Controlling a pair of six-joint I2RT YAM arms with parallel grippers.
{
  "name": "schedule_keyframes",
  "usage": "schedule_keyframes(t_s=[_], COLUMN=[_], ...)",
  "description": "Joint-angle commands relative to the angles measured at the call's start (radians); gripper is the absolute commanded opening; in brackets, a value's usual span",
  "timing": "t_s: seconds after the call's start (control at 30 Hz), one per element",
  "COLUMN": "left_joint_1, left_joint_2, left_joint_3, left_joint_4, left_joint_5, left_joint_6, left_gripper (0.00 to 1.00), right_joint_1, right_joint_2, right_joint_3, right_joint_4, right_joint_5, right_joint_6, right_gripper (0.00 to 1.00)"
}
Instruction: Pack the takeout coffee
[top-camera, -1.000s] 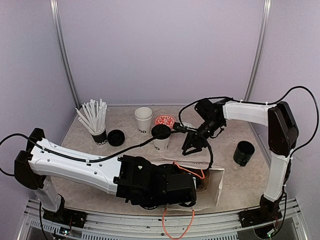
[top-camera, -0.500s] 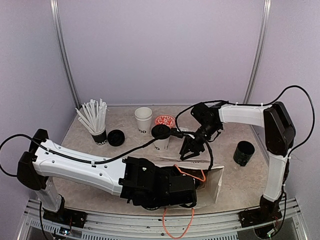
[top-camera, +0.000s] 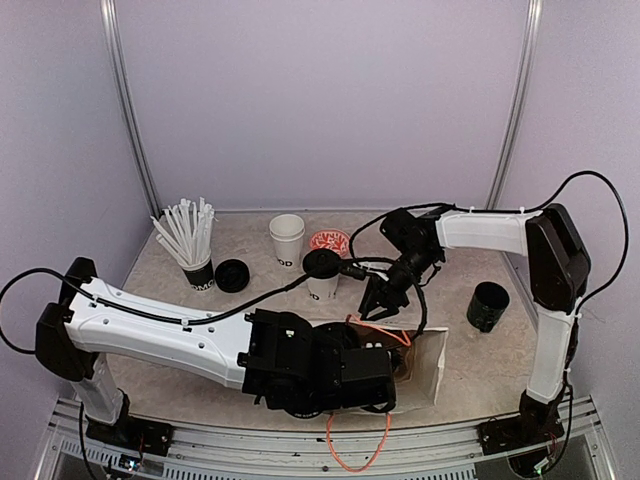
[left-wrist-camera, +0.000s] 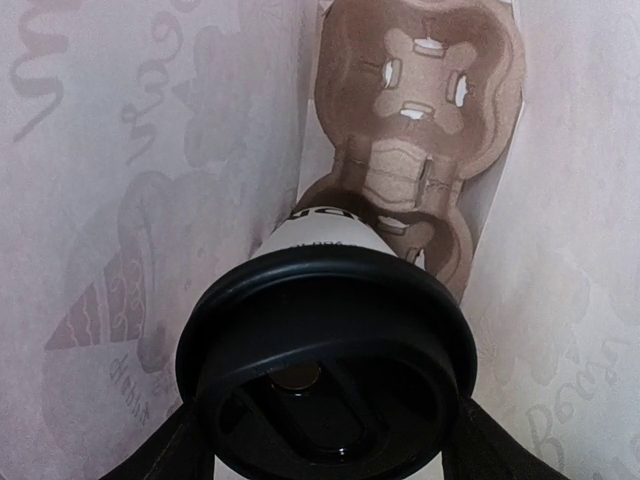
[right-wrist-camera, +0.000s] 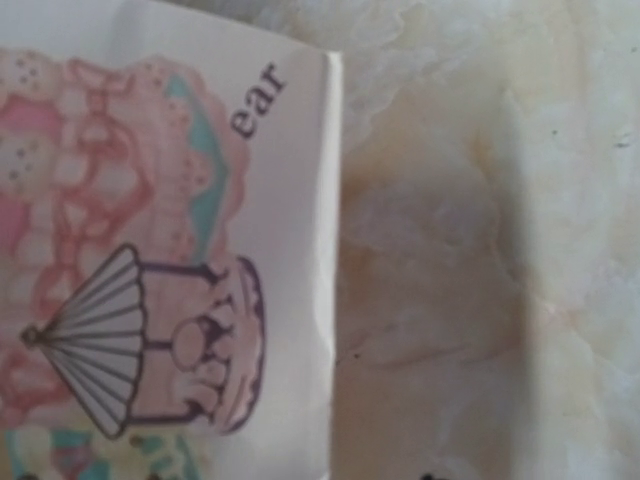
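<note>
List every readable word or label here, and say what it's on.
"ear": on the paper bag, beside a carousel drawing.
"OD": on the lidless white cup; only these letters show.
Lettering on the straw cup: too small to read.
Lettering on the lidded cup: blurred, unreadable.

Top: high, down on whole table (top-camera: 470, 360). Left wrist: inside bag (left-wrist-camera: 100, 200). Right wrist: close, perhaps same bag.
</note>
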Motion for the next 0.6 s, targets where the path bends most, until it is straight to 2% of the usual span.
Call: schedule_keyframes(t_s=[0.0, 0.57], left_joint_1=[0.009, 0.032], left_joint_2=[0.026, -0.002], left_joint_3=[0.022, -0.033], left_joint_4=[-0.02, 0.045], left_joint_5=[-0.028, 0.024], left_joint_6=[-0.023, -0.015], left_gripper=[0.68, 0.68], right_joint_1=[0.012, 0.024], right_joint_2=[0.011, 0.021], right_joint_3=[-0.012, -0.019], right_joint_4=[0.005, -0.001], right_joint_5=[-0.021, -0.039], right_joint_6=[-0.005, -0.019], right_gripper=[0.42, 0.42])
